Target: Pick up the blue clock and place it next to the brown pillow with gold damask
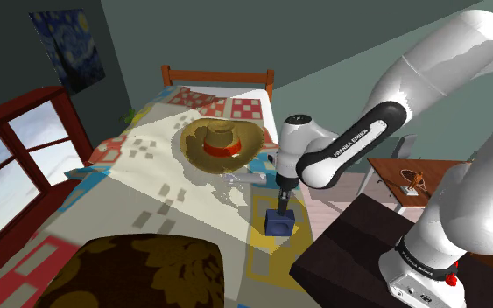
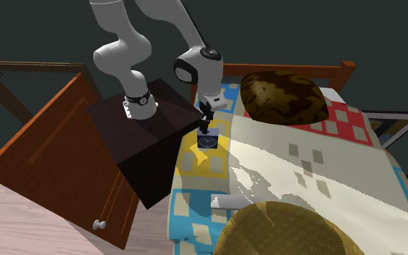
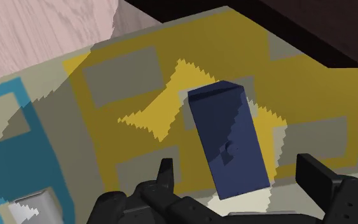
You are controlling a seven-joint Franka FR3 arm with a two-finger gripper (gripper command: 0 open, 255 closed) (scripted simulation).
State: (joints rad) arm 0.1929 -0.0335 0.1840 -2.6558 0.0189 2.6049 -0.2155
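Note:
The blue clock (image 1: pixel 279 225) is a small dark blue block standing on a yellow patch of the quilt, near the bed's edge beside my stand. My gripper (image 1: pixel 282 210) hangs straight above it, pointing down. In the wrist view the fingers (image 3: pixel 165 172) stand wide apart on either side of the clock (image 3: pixel 228 137) without touching it, so the gripper (image 3: pixel 238 175) is open. The brown pillow with gold damask (image 1: pixel 148 271) lies at the near end of the bed in the shoulder view. From the second exterior view the gripper (image 2: pixel 208 124), clock (image 2: pixel 208 140) and pillow (image 2: pixel 282 98) sit close together.
A straw hat with a red band (image 1: pixel 220 144) lies mid-bed, also seen as the hat (image 2: pixel 289 232). A small grey object (image 2: pixel 227 201) rests on the quilt near the bed's edge. My dark stand (image 1: pixel 358 254) borders the bed. A wooden side table (image 1: pixel 411 175) stands beyond it.

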